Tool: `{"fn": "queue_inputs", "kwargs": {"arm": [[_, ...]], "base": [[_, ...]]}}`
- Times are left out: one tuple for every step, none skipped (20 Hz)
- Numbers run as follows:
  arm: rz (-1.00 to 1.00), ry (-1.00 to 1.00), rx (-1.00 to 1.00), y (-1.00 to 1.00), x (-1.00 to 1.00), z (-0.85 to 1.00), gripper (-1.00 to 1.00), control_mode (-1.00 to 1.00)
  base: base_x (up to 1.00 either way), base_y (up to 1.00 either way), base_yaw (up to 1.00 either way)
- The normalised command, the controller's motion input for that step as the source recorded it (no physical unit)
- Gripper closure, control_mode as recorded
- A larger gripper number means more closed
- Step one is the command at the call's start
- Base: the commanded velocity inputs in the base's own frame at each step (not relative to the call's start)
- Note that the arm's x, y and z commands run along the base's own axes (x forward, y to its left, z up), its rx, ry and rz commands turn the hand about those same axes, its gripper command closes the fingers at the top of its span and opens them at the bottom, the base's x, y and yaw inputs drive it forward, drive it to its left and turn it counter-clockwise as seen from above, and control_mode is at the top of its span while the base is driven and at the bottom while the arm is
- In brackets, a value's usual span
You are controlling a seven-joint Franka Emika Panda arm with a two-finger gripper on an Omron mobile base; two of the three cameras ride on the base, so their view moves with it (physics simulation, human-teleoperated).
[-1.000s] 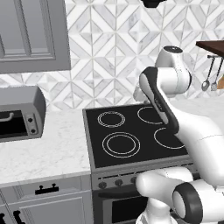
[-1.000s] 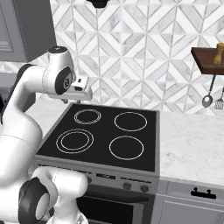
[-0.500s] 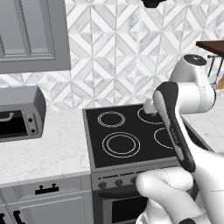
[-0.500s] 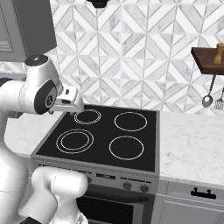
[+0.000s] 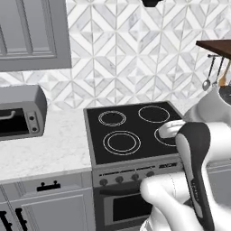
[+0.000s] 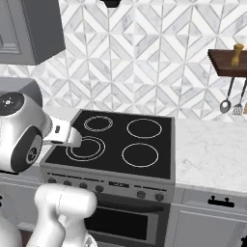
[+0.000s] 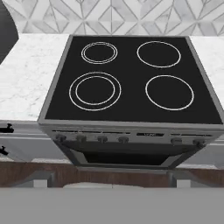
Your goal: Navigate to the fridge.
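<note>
The fridge is out of view. Ahead of me is a black four-burner stove point(image 5: 131, 131) with a knob row and oven door point(image 7: 122, 151). My arm is folded back over the stove's front edge. The white hand point(image 6: 65, 136) hovers above the front left burner in the right base view and shows near the right front burner point(image 5: 171, 128) in the left base view. In the hand view my gripper point(image 7: 112, 180) looks down at the cooktop point(image 7: 131, 78), its grey fingertips point(image 7: 43, 178) wide apart, open, with nothing between them.
A grey toaster oven point(image 5: 20, 118) sits on the marble counter point(image 5: 45, 151) left of the stove. Panelled grey cabinets point(image 5: 34, 34) hang above it. On the right, a wooden shelf point(image 6: 229, 62) carries hanging utensils point(image 6: 226, 103) over more counter point(image 6: 210, 149). Drawers point(image 6: 212, 202) lie below.
The arm has swung down and folded back toward the base, bringing the hand from near the backsplash to the stove's front edge. The kitchen itself has shifted slightly upward in both base views.
</note>
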Motion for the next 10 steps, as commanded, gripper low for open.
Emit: {"fn": "queue_inputs", "kwargs": {"arm": [[0.0, 0.0, 0.0, 0.0, 0.0, 0.0, -1.0, 1.0], [0.0, 0.0, 0.0, 0.0, 0.0, 0.0, -1.0, 1.0], [0.0, 0.0, 0.0, 0.0, 0.0, 0.0, -1.0, 1.0], [0.0, 0.0, 0.0, 0.0, 0.0, 0.0, -1.0, 1.0], [0.0, 0.0, 0.0, 0.0, 0.0, 0.0, -1.0, 1.0], [0.0, 0.0, 0.0, 0.0, 0.0, 0.0, -1.0, 1.0], [0.0, 0.0, 0.0, 0.0, 0.0, 0.0, -1.0, 1.0], [0.0, 0.0, 0.0, 0.0, 0.0, 0.0, -1.0, 1.0], [0.0, 0.0, 0.0, 0.0, 0.0, 0.0, -1.0, 1.0], [0.0, 0.0, 0.0, 0.0, 0.0, 0.0, -1.0, 1.0]], "base": [[-1.0, 0.0, -0.07], [-1.0, 0.0, -0.06], [-1.0, 0.25, -0.03], [-0.75, 0.69, 0.0], [-0.59, 1.0, 0.0], [-0.53, 1.0, 0.0], [-0.36, 1.0, 0.0], [-0.36, 1.0, 0.0], [-0.4, 1.0, 0.01], [-0.38, 1.0, 0.01]]}}
